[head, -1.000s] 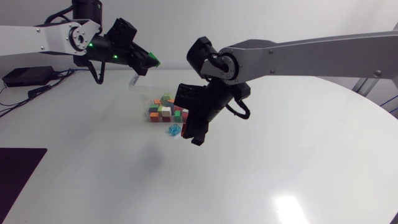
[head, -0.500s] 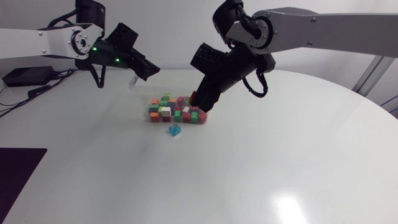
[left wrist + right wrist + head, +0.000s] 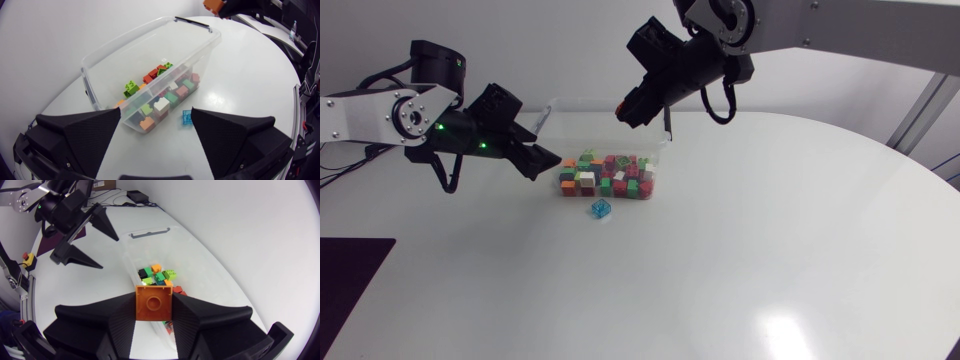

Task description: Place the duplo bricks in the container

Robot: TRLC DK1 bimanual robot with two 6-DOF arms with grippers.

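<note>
Left gripper is hanging spread and empty beside the clear plastic container, whose long axis is running across the table between my arms. Right gripper is pinching a square orange duplo brick high over it, ringed face toward my wrist. I judge that centring over the opening and lowering before release is wisest. A translucent blue brick is lying just outside.

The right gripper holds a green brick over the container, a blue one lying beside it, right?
Not green: the right wrist view shows the right gripper holding an orange brick over the container. The blue brick does lie beside it.
</note>
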